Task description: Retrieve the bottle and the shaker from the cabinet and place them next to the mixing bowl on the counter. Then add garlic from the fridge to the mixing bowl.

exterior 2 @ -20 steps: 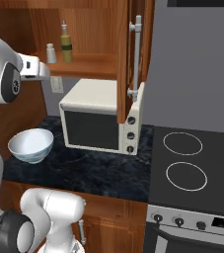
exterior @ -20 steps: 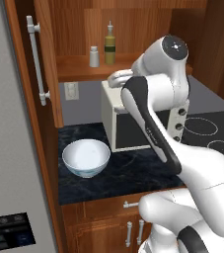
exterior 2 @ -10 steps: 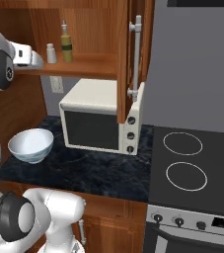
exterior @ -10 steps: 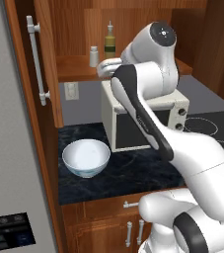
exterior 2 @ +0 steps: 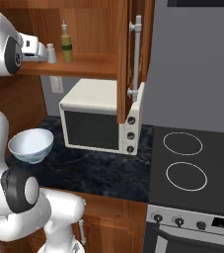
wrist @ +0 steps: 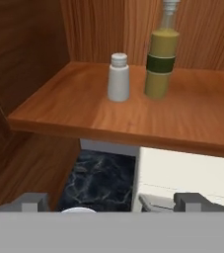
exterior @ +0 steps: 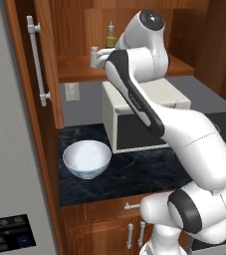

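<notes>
– What sits on the smooth wooden cabinet shelf [wrist: 192, 123]?
– A small white shaker [wrist: 118, 77] beside a tall yellow glass bottle [wrist: 161, 54].
– And the pincer [wrist: 111, 201]?
– Spread wide, holding nothing, above the white box-shaped microwave [exterior 2: 99, 120]. The round white bowl [exterior: 86, 158] waits on the dark speckled tabletop [exterior: 129, 172].

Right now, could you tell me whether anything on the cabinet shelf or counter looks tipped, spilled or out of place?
Nothing stands out. The shaker and bottle stand upright side by side on the shelf, and the mixing bowl sits upright on the counter.
</notes>
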You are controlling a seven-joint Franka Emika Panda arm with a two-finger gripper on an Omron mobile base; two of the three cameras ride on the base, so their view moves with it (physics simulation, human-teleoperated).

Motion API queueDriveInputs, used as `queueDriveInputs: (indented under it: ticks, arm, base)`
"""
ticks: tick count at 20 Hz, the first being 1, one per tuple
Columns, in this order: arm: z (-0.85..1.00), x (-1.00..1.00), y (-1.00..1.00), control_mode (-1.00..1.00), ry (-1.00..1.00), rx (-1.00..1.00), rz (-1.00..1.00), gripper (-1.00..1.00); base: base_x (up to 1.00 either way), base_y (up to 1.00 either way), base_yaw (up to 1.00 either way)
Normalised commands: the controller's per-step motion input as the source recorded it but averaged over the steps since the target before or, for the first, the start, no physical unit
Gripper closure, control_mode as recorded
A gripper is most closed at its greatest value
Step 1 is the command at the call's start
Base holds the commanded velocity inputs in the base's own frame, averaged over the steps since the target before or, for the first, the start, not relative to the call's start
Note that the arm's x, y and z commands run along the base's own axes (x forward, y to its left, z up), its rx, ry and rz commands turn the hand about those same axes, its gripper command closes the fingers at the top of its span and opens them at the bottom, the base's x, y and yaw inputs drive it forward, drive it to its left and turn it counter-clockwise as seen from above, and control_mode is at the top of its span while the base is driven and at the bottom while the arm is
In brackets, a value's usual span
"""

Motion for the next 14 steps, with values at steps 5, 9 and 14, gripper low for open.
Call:
queueDriveInputs:
  ticks: [5,9,14]
  arm:
    - [0.00,0.49,0.00,-1.00,0.00,0.06,-0.03,-1.00]
    - [0.00,0.41,0.00,-1.00,0.04,0.10,-0.12,-1.00]
    - [-0.03,0.26,0.00,-1.00,0.01,0.08,-0.05,-1.00]
  base:
    - [0.00,0.00,0.00]
    - [0.00,0.00,0.00]
    - [0.00,0.00,0.00]
